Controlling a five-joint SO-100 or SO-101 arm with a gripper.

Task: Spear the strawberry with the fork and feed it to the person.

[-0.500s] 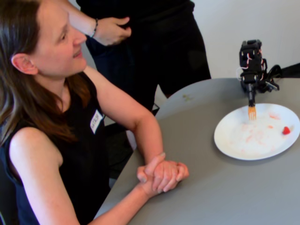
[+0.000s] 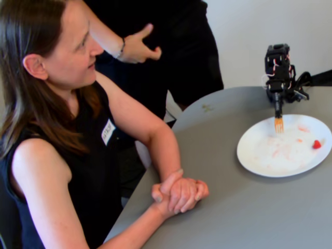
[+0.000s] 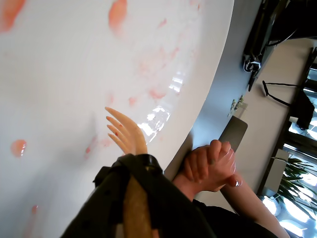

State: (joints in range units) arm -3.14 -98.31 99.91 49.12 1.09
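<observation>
The strawberry [image 2: 316, 144] is a tiny red chunk lying near the right rim of the white plate [image 2: 259, 155]. The orange fork [image 2: 279, 124] points tines down over the plate's far edge, well left of the strawberry, with nothing on it. The black gripper [image 2: 278, 106] is closed around the fork's handle. In the wrist view the fork's tines [image 3: 124, 131] hover just above the smeared plate [image 3: 64, 74], held by the gripper [image 3: 136, 168]. The person [image 2: 67, 52] sits at the left, head turned away, hands clasped [image 2: 179, 194] on the table edge.
A standing figure in dark clothes [image 2: 155, 46] gestures behind the person. The grey round table [image 2: 223, 218] carries the plate at its right. Pink juice smears [image 2: 282, 150] mark the plate. The person's clasped hands also show in the wrist view [image 3: 208, 166].
</observation>
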